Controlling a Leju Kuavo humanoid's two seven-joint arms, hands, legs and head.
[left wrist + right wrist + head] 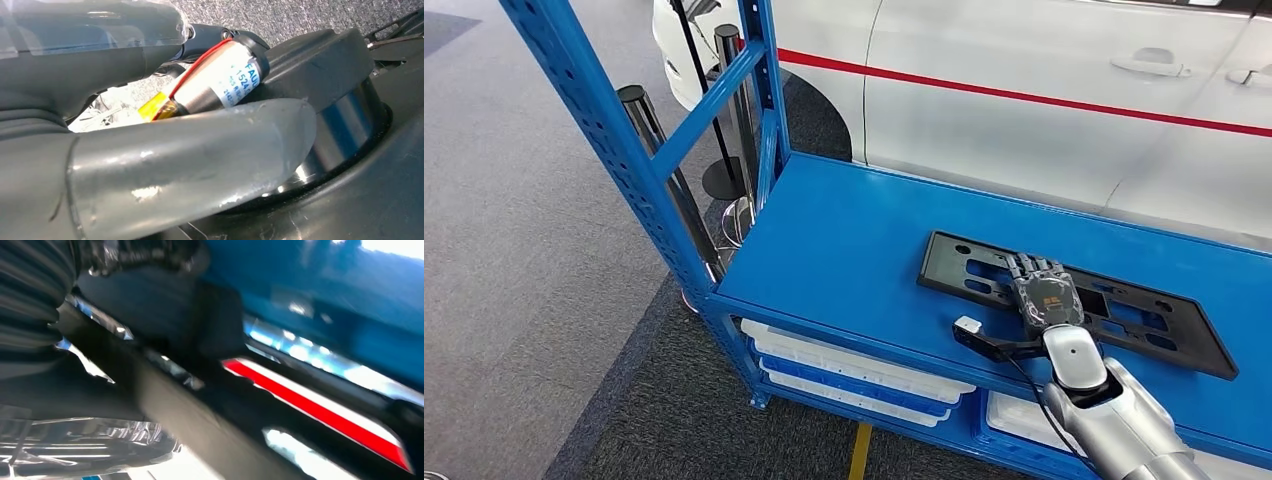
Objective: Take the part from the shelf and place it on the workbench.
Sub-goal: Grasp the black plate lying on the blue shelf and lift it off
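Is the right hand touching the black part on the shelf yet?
Touching. In the head view the right hand lies flat on the black part, fingers overlapping its surface.

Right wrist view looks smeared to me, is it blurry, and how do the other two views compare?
Right wrist view: heavy motion blur, the red stripe and blue surface streaked, white glare patches. Head view: sharp and evenly lit, the right hand on the black part clear. Left wrist view: the near grey thumb is soft, the printed label behind it partly readable.
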